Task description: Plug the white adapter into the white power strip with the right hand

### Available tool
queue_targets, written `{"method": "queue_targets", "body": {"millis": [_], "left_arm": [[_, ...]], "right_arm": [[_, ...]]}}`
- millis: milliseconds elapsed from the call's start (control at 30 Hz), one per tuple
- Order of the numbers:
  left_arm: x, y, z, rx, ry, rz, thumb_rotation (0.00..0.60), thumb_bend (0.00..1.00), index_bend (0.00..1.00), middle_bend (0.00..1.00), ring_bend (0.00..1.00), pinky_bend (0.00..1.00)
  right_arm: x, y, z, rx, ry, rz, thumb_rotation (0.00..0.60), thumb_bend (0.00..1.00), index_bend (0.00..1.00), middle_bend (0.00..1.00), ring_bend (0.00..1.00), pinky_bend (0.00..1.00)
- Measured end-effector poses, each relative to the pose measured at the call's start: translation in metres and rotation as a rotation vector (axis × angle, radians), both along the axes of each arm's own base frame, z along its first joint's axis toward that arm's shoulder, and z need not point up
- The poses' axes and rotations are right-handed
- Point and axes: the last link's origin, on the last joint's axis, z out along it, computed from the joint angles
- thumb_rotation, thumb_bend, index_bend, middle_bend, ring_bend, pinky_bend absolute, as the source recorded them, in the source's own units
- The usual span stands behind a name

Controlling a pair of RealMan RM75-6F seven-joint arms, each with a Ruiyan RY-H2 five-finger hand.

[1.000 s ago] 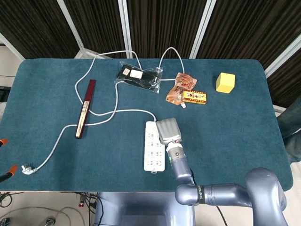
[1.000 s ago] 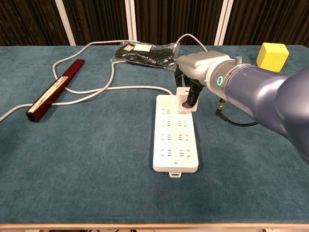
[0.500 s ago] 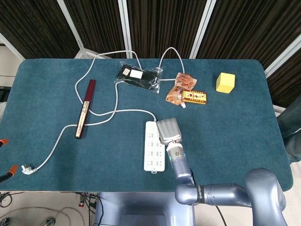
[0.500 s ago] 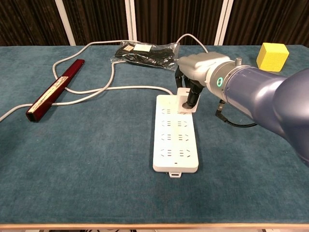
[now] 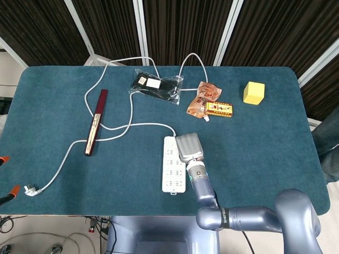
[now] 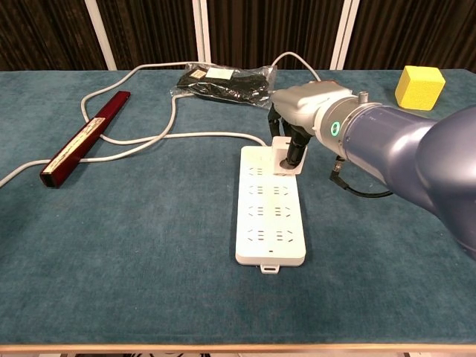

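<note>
While the head view looks straight down, the right hand [image 5: 189, 147] sits over the far right corner of the white power strip [image 5: 172, 172], which lies with its long axis running away from the robot, cord end at the far side. You only see the back of the hand from up there, so the white adapter and the fingers are hidden. Counting stuff: one strip, one dark red stick [image 5: 96, 121] off to the hand's left, one black bagged item [image 5: 156, 87] and two snack packets [image 5: 211, 102] beyond the hand, one yellow cube [image 5: 253, 92] far right. A white cable [image 5: 122, 127] loops across the teal cloth table [image 5: 265, 148], ending in one loose plug [image 5: 30, 190] at the near left edge. Dark slatted panels behind.

From the chest view you get more: the right hand [image 6: 297, 130] comes down from the right, dark fingers [image 6: 293, 149] curled tight around the white adapter [image 6: 286, 158], which sits on the strip's [image 6: 269, 212] far right socket row. Can't tell if it's fully seated. Same stick [image 6: 80, 140], bag [image 6: 227, 80], cube [image 6: 419, 86]. Left hand isn't visible here; only its fingertips show at the left edge of the head view.
</note>
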Motion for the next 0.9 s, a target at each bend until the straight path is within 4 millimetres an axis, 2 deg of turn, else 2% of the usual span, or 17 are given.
{"method": "queue_targets", "body": {"millis": [733, 900], "left_arm": [[-0.001, 0.0, 0.0, -0.002, -0.004, 0.001, 0.6, 0.19, 0.23, 0.0, 0.0, 0.12], [-0.001, 0.001, 0.0, -0.003, -0.004, 0.002, 0.6, 0.19, 0.23, 0.0, 0.0, 0.12]], "right_arm": [[0.002, 0.001, -0.012, 0.024, 0.015, -0.024, 0.6, 0.64, 0.82, 0.79, 0.95, 0.98], [0.002, 0.001, -0.014, 0.028, 0.017, -0.028, 0.6, 0.64, 0.85, 0.81, 0.97, 1.0]]}}
